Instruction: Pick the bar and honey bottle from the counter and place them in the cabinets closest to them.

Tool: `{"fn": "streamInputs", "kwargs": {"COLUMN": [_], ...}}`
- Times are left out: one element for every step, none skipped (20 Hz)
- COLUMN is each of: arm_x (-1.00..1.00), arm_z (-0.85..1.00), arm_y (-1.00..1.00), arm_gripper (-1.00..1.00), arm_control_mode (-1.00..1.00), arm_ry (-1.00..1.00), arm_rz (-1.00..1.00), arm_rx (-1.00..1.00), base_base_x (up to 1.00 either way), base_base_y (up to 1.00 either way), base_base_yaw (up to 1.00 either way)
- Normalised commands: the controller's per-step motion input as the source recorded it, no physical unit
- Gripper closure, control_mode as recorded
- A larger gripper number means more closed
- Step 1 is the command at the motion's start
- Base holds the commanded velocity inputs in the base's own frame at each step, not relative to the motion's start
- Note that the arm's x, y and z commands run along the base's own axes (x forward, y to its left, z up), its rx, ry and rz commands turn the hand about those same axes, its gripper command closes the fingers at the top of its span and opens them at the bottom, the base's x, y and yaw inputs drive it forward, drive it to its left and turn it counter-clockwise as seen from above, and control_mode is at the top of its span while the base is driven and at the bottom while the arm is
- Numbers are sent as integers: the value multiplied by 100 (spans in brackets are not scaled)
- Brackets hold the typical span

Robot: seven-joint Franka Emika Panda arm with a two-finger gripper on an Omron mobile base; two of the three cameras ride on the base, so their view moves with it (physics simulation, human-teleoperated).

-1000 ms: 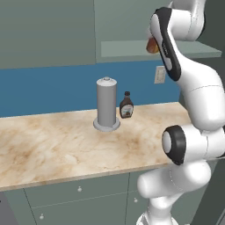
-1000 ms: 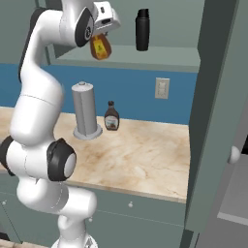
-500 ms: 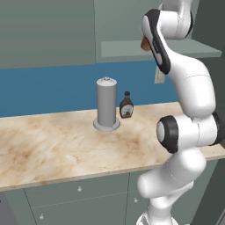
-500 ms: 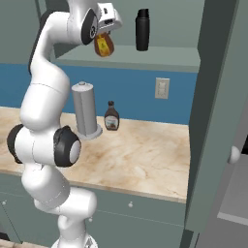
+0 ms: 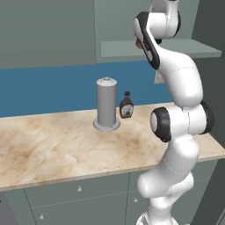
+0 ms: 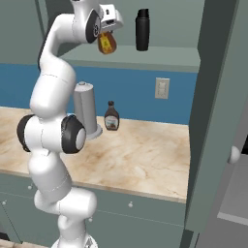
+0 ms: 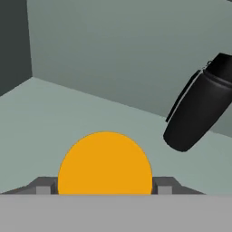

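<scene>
Overhead, one honey bottle (image 6: 107,43); one dark bottle (image 6: 142,29)

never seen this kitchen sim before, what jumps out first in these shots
The white arm reaches high, its gripper shut on the amber honey bottle at the open cabinet shelf, where a black flask stands. Below, on the counter, a grey canister stands beside a dark brown bottle.

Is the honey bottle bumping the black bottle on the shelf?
Apart. The right base view shows bare cabinet wall between the honey bottle and the black bottle.
</scene>
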Motion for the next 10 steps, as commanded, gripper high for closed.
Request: {"fn": "streamInputs", "kwargs": {"arm_x": [49, 49, 49, 49, 48, 45, 43, 38, 38, 39], "arm_z": [0, 0, 0, 0, 0, 0, 0, -1, 0, -1], "arm_y": [6, 5, 5, 5, 4, 3, 2, 1, 1, 3], "arm_gripper": [100, 100, 100, 100, 100, 100, 100, 100, 100, 100], "arm_control_mode": [-100, -100, -100, -100, -100, -100, -100, -100, -100, -100], "arm_ry": [0, 0, 0, 0, 0, 0, 0, 0, 0, 0], "arm_rz": [-4, -4, -5, -5, -5, -5, -4, -4, -4, -4], "arm_rx": [1, 1, 1, 1, 1, 1, 1, 1, 1, 1], "base_base_x": [0, 0, 0, 0, 0, 0, 0, 0, 0, 0], "base_base_y": [0, 0, 0, 0, 0, 0, 0, 0, 0, 0], "base_base_yaw": [0, 0, 0, 0, 0, 0, 0, 0, 0, 0]}}
